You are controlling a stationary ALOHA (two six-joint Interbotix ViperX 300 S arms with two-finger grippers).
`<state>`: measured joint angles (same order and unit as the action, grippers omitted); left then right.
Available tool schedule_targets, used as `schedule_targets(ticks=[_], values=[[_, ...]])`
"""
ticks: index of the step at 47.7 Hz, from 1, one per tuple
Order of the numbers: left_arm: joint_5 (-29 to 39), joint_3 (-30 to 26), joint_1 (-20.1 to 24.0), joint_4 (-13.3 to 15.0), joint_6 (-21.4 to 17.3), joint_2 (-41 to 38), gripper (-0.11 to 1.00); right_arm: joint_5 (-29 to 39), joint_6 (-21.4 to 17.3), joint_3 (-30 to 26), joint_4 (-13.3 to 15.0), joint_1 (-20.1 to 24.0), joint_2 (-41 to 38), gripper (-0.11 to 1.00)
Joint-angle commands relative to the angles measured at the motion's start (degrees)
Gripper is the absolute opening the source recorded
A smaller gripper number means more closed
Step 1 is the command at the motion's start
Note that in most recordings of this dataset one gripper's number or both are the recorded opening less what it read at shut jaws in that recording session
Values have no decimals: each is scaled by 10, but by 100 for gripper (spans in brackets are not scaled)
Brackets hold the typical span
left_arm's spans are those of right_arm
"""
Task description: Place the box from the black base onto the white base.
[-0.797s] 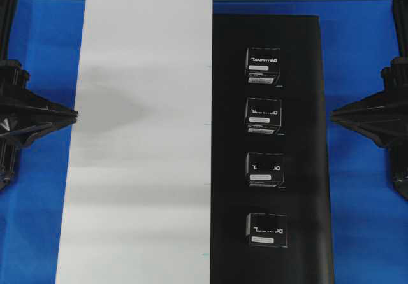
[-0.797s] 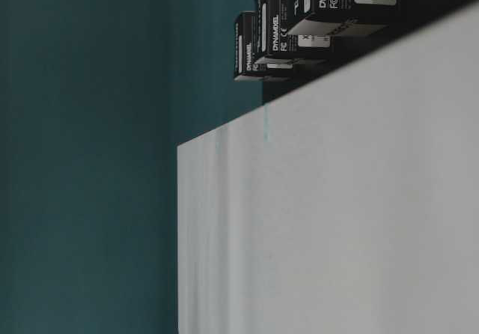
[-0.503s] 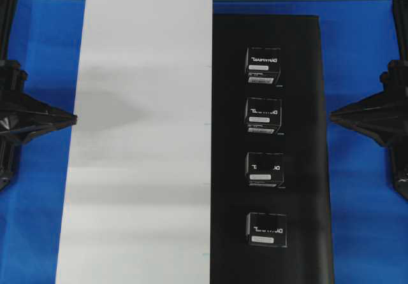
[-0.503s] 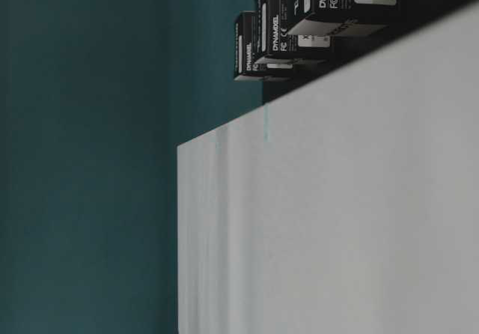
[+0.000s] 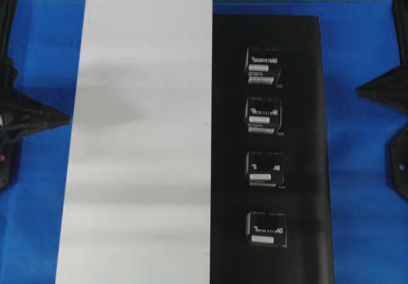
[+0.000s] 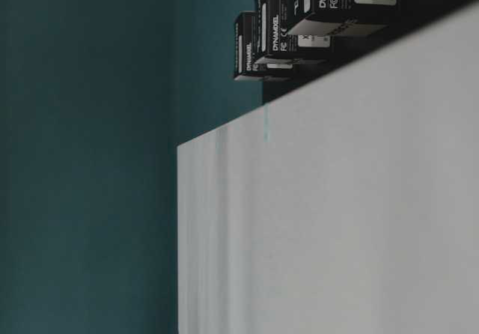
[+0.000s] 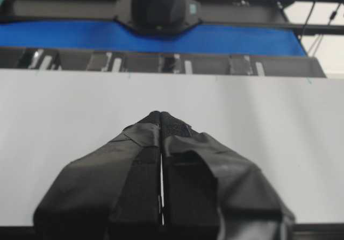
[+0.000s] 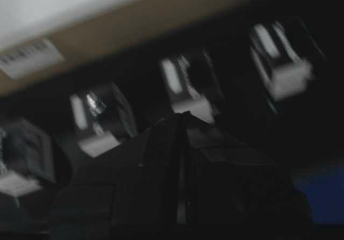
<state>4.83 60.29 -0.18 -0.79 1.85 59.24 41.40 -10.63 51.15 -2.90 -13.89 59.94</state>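
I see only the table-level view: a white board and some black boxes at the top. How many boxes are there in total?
Observer: Four boxes, in one row on the black base.
Operator: Is any box already on the white base?
Observer: No, the white base carries nothing.
Operator: Are the grippers holding something?
Observer: No. The left gripper is shut and empty over the white base; the right gripper is shut too, facing the boxes.
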Motion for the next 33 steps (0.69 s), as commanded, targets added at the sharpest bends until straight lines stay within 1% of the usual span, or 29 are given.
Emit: schedule_targets(ticks=[1,8,13,19,22,26,29,33], values=[[3,-21,1,-2,1,-2,-5,70,1,-29,2,-25,-3,5],[4,-26,1,-2,1,-2,-5,141,8,-53,-1,-47,-9,5],[4,-27,1,-3,2,-2,-5,168,35,-76,-4,-55,-16,5],[4,-29,2,-2,2,-2,-5,178,75,-86,-11,-76,-40,5],[4,-30,3,-2,2,-3,-5,174,106,-85,-25,-95,-62,5],[4,-31,3,-3,2,-2,-5,159,169,-81,-65,-138,-100,5],[4,-31,3,-3,3,-3,-5,149,221,-79,-97,-177,-127,5],[4,-32,3,-2,5,-3,-5,141,305,-77,-136,-223,-159,5]])
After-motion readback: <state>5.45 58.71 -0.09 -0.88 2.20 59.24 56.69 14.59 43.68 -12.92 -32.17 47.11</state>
